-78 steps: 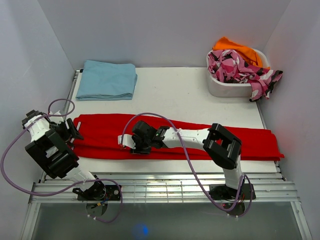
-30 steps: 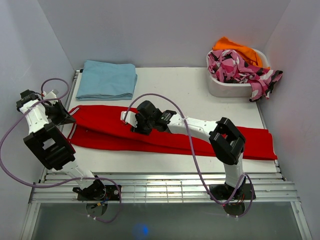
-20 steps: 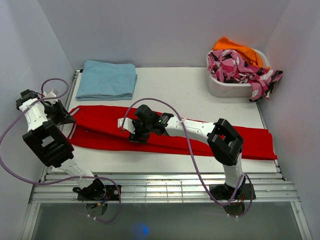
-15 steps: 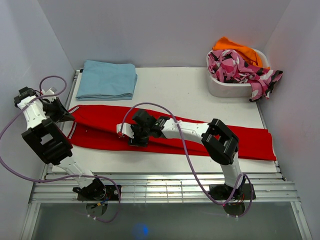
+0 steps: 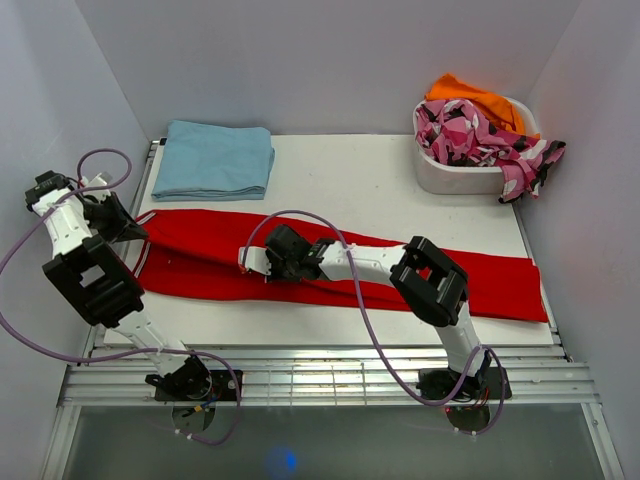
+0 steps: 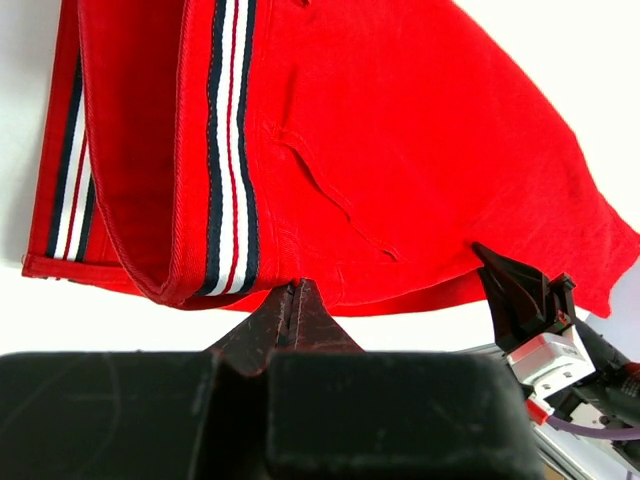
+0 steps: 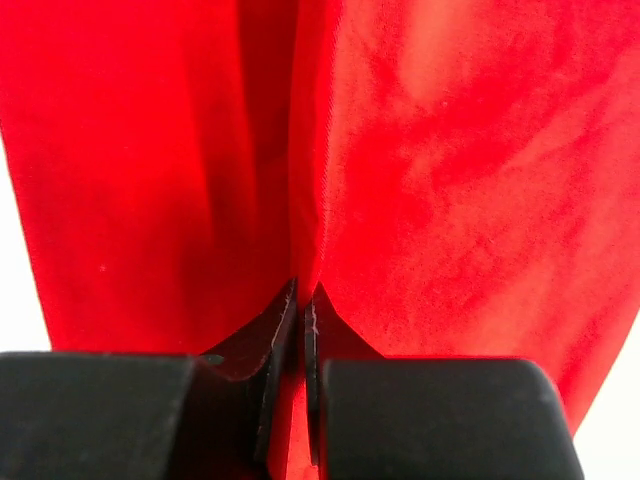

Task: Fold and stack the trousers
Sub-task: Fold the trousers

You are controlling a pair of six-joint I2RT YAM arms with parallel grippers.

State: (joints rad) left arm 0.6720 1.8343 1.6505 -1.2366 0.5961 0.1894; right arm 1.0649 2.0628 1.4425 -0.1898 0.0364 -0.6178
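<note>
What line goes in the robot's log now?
left end effector: shut on trousers waist | right end effector: shut on trousers middle | trousers lying across table

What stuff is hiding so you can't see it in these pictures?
Top view: the tips of the right tool, hidden under its own wrist.
Top view: the orange cloth, mostly buried under the patterned garment in the tub.
Right wrist view: the ends of the trousers, cut off by the edges; only red shows.
</note>
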